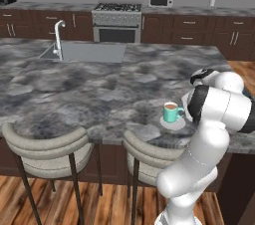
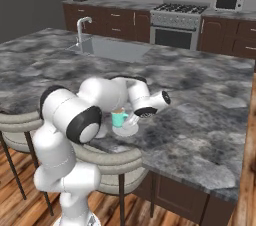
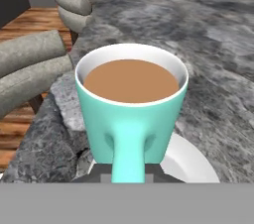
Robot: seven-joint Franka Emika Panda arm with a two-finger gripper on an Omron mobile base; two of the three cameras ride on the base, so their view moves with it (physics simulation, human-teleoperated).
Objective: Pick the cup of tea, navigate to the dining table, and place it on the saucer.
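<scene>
1. The cup of tea (image 1: 172, 112) sits on the saucer (image 1: 173, 124), and the saucer lies on the grey stone counter (image 1: 74, 89) of the dining table, near the edge where the stools (image 1: 50, 152) are
2. From the right base view the cup of tea (image 2: 119, 117) stands up straight on the saucer (image 2: 125, 130), and the tea has not spilled
3. The claw (image 2: 132, 119) is right next to the cup, on the side away from the sink (image 2: 110, 48)
4. In the hand view the cup of tea (image 3: 131, 114) is very close, with its handle pointing at the camera and the saucer (image 3: 186, 161) peeking out under it
5. The claw looks to be pinching the handle, because its tips are low down on either side of it in the hand view, but the arm is in the way in the base views
6. I think this is the last step: putting the cup down on the saucer. The picking up and the drive to the table look done
7. I cannot tell for sure if the cup rests with all its weight on the saucer or is just above it, but it looks like it touches
8. Next, I think the claw needs to let go gently, if it is holding on, and not bump the handle
9. Then it should pull straight back, away from the cup, so the cup does not tip or slide off the saucer
10. It should go slowly, since the cup is full and the saucer is near the counter edge
</scene>
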